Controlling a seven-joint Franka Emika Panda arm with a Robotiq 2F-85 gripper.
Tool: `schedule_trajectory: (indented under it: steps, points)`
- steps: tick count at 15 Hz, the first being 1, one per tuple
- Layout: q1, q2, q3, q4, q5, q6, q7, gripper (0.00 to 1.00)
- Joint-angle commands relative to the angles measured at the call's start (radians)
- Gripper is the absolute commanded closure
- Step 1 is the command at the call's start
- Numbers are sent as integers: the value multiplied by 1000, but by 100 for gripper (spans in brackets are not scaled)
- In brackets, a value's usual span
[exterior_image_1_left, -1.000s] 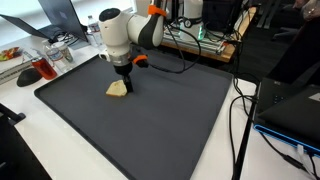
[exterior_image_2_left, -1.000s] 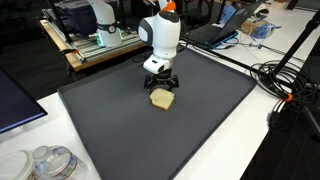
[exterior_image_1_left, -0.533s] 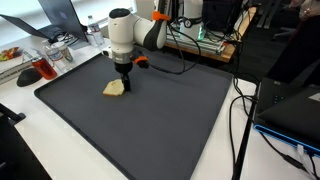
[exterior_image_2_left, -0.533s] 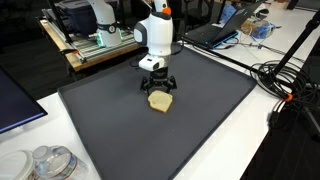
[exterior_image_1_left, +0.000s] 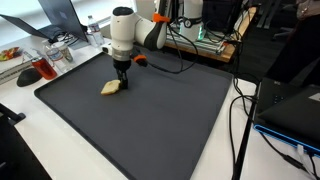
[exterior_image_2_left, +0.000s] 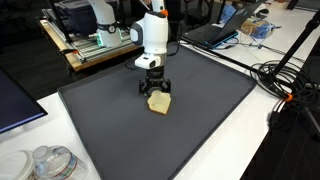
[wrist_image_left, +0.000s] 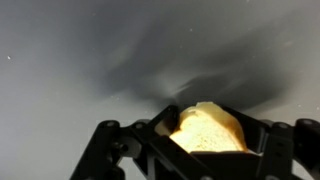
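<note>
Now the gripper (exterior_image_1_left: 120, 80) stands just beside the chunk (exterior_image_1_left: 109, 88), at its right edge, in an exterior view. The chunk is yellow and lies on the dark mat (exterior_image_1_left: 160, 115), well in from the mat's far edge. A second ago the arm stood a bit more to the side, and the chunk lay a bit farther over too. Both have slid the same way across the mat. I think this means the fingers have begun to push on the chunk. The fingertips are too small to see well from here.

Next, in an exterior view from another side, the gripper (exterior_image_2_left: 152, 90) is low over the mat (exterior_image_2_left: 110, 130) and the chunk (exterior_image_2_left: 158, 103) sits just under it, on the near side. The fingers look less wide than they did a second ago. I cannot see where the tips meet the chunk, because the gripper's dark body hides that spot.

Last, in the wrist view the chunk (wrist_image_left: 208, 132) sits between the two dark fingers (wrist_image_left: 152, 140), close to both. The mat (wrist_image_left: 80, 50) is a gray blur behind. The bottom of the chunk is hidden by the gripper's dark body. I cannot tell if the fingers squeeze the chunk or only stand beside it.
</note>
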Motion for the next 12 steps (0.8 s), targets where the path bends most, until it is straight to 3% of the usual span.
schedule_trajectory:
  steps: [1,3,4,12]
  points:
    - [33,-11,-28,-24,-23,26,-39,82]
    - [53,-17,-42,-20,-35,18,-64,97]
    - [64,-18,-50,-18,-46,10,-77,99]
    - [111,-31,-69,-12,-128,-7,-160,100]
